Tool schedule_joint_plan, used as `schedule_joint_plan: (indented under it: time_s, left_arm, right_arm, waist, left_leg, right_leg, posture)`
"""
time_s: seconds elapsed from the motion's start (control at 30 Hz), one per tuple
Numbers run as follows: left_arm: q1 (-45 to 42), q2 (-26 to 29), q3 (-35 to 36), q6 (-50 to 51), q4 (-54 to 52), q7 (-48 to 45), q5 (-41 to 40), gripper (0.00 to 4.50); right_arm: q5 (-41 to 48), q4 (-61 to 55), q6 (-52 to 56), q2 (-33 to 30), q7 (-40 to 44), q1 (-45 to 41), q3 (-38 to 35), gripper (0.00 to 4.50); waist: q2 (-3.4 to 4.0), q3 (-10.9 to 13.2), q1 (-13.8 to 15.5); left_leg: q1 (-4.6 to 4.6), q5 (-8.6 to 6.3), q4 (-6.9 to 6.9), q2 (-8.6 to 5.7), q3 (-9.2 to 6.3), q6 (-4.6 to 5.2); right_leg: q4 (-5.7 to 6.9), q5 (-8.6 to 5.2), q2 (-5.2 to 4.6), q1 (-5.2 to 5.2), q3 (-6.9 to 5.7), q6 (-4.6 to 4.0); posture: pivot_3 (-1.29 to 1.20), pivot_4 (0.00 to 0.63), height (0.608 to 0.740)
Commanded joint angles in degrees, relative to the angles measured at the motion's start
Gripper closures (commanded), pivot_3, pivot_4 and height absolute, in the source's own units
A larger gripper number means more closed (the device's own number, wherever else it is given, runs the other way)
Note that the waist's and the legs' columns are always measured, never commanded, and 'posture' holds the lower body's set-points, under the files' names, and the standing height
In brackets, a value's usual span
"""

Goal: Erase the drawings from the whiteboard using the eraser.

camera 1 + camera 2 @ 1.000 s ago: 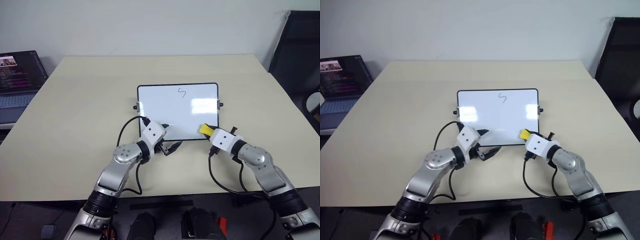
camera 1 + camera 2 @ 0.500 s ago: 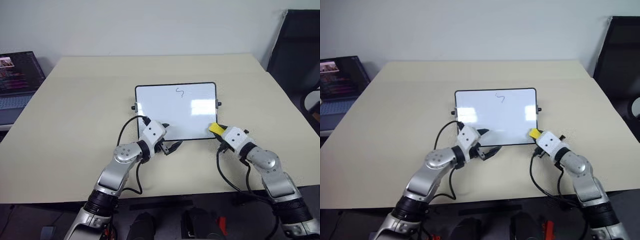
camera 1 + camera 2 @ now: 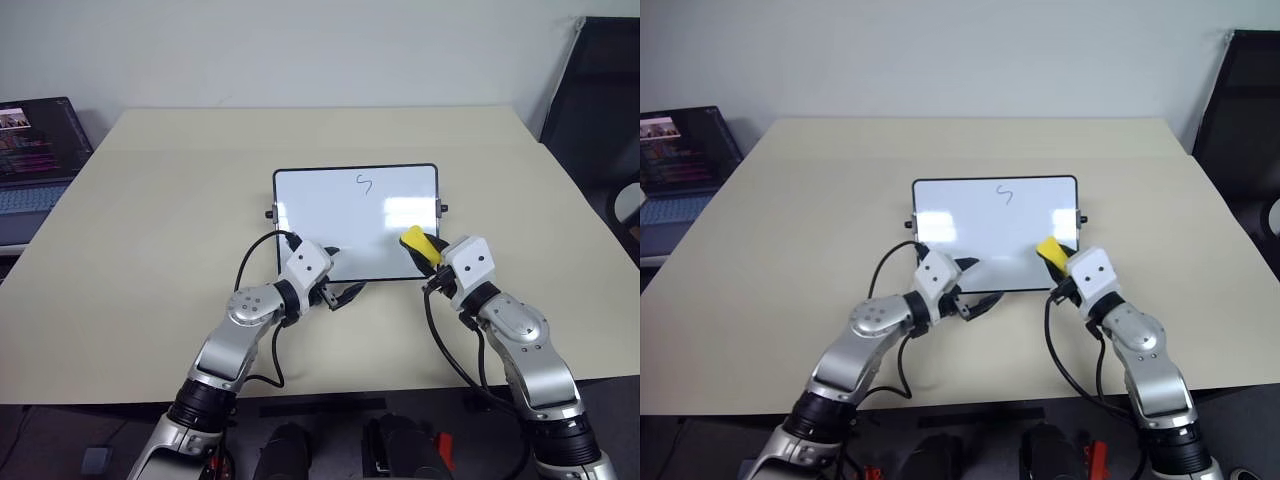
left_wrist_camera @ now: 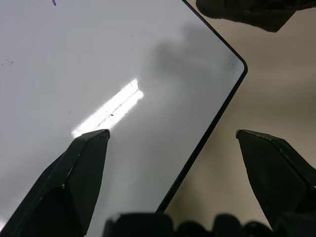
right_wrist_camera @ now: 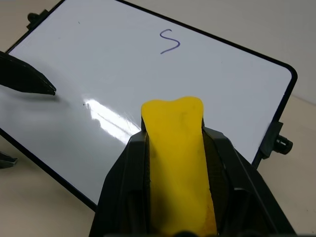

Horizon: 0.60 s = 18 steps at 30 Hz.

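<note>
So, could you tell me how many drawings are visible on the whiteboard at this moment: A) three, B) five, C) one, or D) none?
C: a single S-shaped squiggle sits near the far edge of the whiteboard; its remaining visible surface is blank.

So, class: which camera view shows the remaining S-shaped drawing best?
The right wrist view: the S-shaped drawing is large and whole on the whiteboard. Both eye views show it as a tiny squiggle; the left wrist view catches a fragment at the picture's edge.
</note>
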Motion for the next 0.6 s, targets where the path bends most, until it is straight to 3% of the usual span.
schedule_joint_plan:
  time_s: [0.03,0.23,0.43,0.6]
  left_arm:
    - [-0.9,0.2,0.8,-0.9,-1.4,-0.2,-0.3,0.00]
    - [-1.8,-0.4,2.1,-2.1,-0.5,3.5,1.4,0.00]
    - [-4.9,-1.0,4.8,-5.7,3.8,13.2,6.7,0.00]
    - [-6.0,-2.8,5.5,-7.7,4.9,13.6,5.7,0.00]
  right_arm:
    - [-0.8,-0.6,-1.1,-0.5,-0.4,-0.5,-0.1,3.37]
    - [-2.3,3.7,-2.3,0.1,-1.0,-4.8,0.2,3.37]
    - [-3.7,11.4,-4.1,3.0,-2.5,-12.2,2.1,3.37]
    - [-4.4,17.8,-6.9,5.3,-3.0,-17.1,3.3,3.37]
  waist:
    - [0.00,0.0,0.0]
    - [0.00,0.0,-0.2]
    - [0.00,0.0,-0.2]
    - [0.00,0.0,-0.1]
  left_leg:
    - [0.00,0.00,0.00,0.01,-0.01,0.00]
    - [0.00,0.00,0.01,0.00,0.03,0.00]
    - [0.03,0.01,0.00,0.03,0.00,0.01]
    - [-0.08,0.00,0.00,0.00,0.03,0.00]
  right_leg:
    - [0.00,0.00,0.01,0.00,0.00,0.00]
    - [0.00,0.01,0.01,0.00,0.01,0.01]
    - [0.07,0.01,0.04,-0.01,0.00,0.00]
    - [0.05,0.02,0.00,-0.10,0.02,0.00]
  posture:
    - [0.00,0.150,0.740]
    - [0.00,0.150,0.740]
    - [0.00,0.150,0.740]
    - [0.00,0.150,0.740]
